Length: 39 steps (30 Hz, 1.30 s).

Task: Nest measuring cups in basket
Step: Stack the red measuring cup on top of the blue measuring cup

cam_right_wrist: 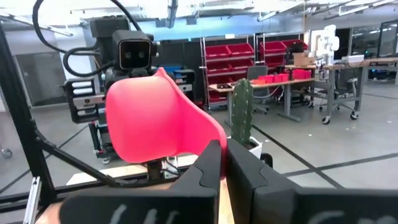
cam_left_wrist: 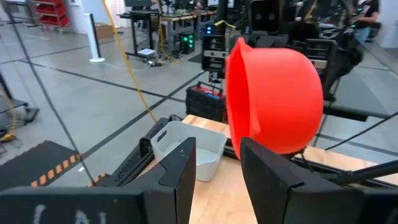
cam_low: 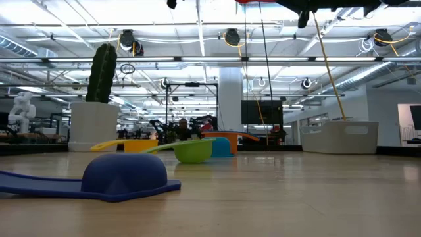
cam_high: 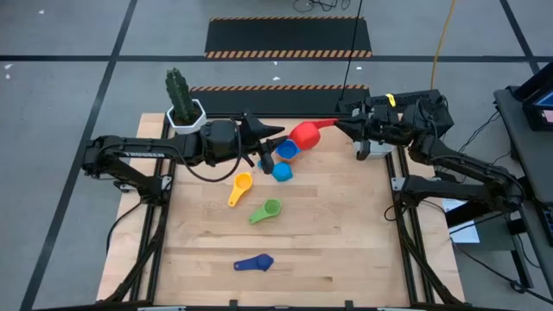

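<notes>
Dark blue measuring cup lies nearest, bowl down, alone on the wooden table. Beyond it I note the green cup and yellow cup, then two light blue cups just beside the left gripper; the orange cup shows clearly only in the low view.

At the far edge, the right gripper is clamped on the handle of the red cup, held above the table, long axis running left to right, bowl toward the left arm. The left gripper's fingers stand partly apart, gripping nothing I can see, just left of that bowl.

The basket sits at the far right, under the right wrist, so the right arm is nearer. I judge the red cup must travel right; the right edge leaves little room, the middle is open.
</notes>
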Tool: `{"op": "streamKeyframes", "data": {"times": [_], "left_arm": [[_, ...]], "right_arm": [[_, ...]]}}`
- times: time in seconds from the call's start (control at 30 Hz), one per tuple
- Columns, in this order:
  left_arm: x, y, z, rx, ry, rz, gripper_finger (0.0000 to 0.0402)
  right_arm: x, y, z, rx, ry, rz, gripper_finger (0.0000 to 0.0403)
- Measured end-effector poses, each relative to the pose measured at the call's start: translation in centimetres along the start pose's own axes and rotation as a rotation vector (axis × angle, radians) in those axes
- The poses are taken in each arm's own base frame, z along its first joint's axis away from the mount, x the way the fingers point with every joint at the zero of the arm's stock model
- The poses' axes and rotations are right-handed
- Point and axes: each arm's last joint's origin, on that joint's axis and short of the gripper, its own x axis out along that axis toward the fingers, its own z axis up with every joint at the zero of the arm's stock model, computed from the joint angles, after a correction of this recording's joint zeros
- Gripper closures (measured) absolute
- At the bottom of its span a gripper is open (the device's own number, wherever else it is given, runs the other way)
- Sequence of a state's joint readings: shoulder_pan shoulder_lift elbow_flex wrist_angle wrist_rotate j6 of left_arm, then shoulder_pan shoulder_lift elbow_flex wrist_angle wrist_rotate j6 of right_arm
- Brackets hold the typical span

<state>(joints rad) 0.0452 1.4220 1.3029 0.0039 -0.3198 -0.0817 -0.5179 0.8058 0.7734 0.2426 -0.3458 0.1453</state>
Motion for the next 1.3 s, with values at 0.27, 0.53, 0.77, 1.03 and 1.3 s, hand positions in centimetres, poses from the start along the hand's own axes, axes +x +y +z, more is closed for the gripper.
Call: {"op": "streamKeyframes", "data": {"times": [0.27,0.53,0.77,1.03,1.3], "left_arm": [[0.5,-0.1,-0.5,-0.006,0.015,-0.003,0.0275],[0.2,0.3,-0.1,-0.02,0.016,-0.029,0.0275],[0.4,0.6,0.5,-0.041,-0.043,-0.059,0.0275],[0.5,0.9,0.7,-0.03,-0.063,-0.056,0.0275],[0.3,1.0,0.9,-0.026,-0.072,-0.058,0.0275]], "right_arm": [[0.8,-0.3,-0.3,0.002,-0.007,0.001,0.0403],[0.6,-0.2,0.3,-0.015,-0.055,0.004,0.0403],[0.6,-0.2,0.2,-0.014,-0.053,-0.004,0.0403],[0.8,-0.4,0.0,-0.008,-0.043,-0.026,0.0403],[0.8,-0.5,0.0,-0.013,-0.039,-0.033,0.0403]]}}
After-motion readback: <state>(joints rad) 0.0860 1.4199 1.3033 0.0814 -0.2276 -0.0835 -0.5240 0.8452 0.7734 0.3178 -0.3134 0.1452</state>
